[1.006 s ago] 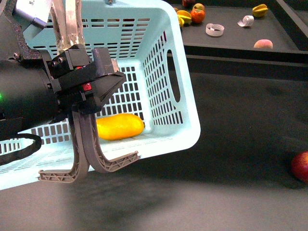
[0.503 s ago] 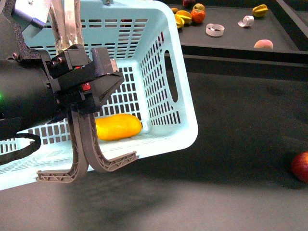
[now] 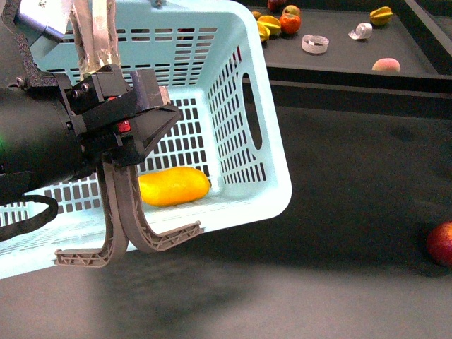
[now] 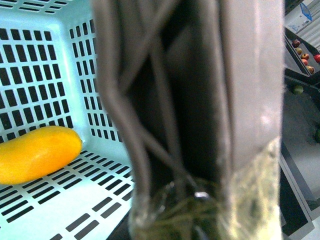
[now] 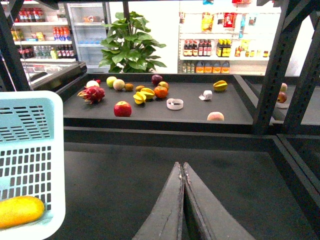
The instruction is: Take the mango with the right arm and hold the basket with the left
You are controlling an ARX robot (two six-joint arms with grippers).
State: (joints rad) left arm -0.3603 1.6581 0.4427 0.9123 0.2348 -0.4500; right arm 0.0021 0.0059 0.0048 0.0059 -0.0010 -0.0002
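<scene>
The light-blue basket [image 3: 272, 134] hangs tilted above the dark table. My left gripper [image 3: 131, 116] is shut on its grey-brown handles [image 3: 134, 219], one wrapped in clear tape. The handles fill the left wrist view [image 4: 180, 115], in front of the basket's slotted wall [image 4: 45, 60]. The yellow-orange mango [image 3: 173, 186] lies on the basket's floor, and it shows in the left wrist view [image 4: 37, 152] too. My right gripper [image 5: 181, 167] is shut and empty over the dark table, to the right of the basket [image 5: 30, 125] and the mango [image 5: 20, 210]. It is out of the front view.
A red apple [image 3: 441, 244] lies on the table at the right edge. The raised back shelf [image 3: 332, 60] holds a starfruit [image 3: 382, 14], a peach [image 3: 386, 65], tape rolls [image 3: 315, 44] and several other fruits [image 5: 122, 108]. Dark metal posts [image 5: 272, 65] stand at the right.
The basket and the mango have shifted very slightly to the left with my left arm. Nothing else has moved.
</scene>
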